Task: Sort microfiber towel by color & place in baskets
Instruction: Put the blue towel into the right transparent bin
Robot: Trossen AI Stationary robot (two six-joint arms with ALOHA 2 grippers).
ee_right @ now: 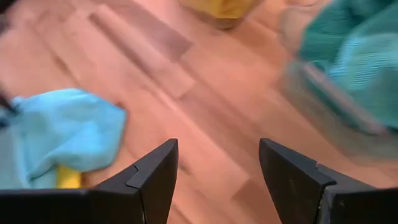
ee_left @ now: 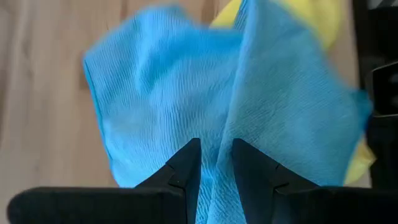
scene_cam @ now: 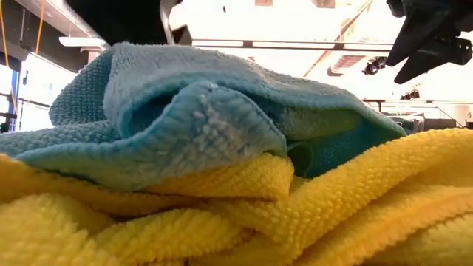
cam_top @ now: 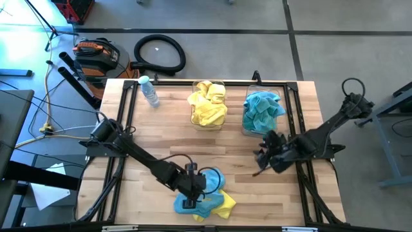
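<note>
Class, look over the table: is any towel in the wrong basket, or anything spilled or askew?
Nothing stands out. The yellow basket and blue basket each hold one colour; the unsorted pile lies under the left gripper.

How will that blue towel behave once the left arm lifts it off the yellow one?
Likely floppy: the blue towel already folds and creases where the left end effector hovers over it. Probably light. Its fuzzy pile may drag the yellow towel underneath along.
</note>
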